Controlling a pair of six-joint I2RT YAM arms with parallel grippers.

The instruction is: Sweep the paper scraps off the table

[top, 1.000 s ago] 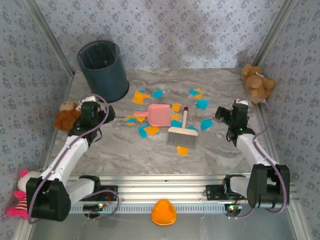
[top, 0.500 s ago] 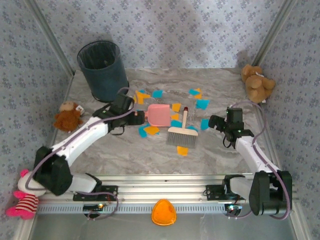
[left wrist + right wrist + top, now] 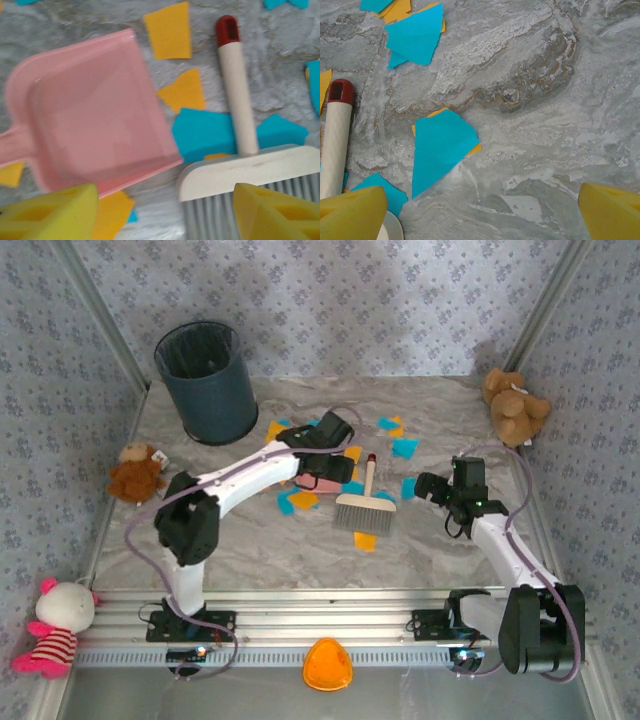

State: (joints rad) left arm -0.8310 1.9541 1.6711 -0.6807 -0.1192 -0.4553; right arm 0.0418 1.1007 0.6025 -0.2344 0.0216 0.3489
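Observation:
Orange and cyan paper scraps [image 3: 405, 447] lie scattered over the middle of the marble table [image 3: 250, 550], around a pink dustpan [image 3: 325, 483] and a hand brush [image 3: 365, 508]. My left gripper [image 3: 322, 462] reaches across over the dustpan. In the left wrist view the left gripper [image 3: 165, 215] is open above the gap between the dustpan [image 3: 90, 115] and the brush head [image 3: 250, 170], holding nothing. My right gripper [image 3: 432, 486] hovers right of the brush. Its wrist view shows the right gripper [image 3: 480, 215] wide open over bare table beside a cyan scrap [image 3: 440, 147].
A dark bin [image 3: 207, 380] stands at the back left. Teddy bears sit at the left edge [image 3: 135, 472] and back right corner [image 3: 515, 405]. A pink-white plush [image 3: 55, 625] and an orange object [image 3: 327, 665] lie near the metal rail [image 3: 320, 610].
My left arm has swung from the table's left side rightwards over the dustpan. The right gripper shifted slightly left early on, then held still.

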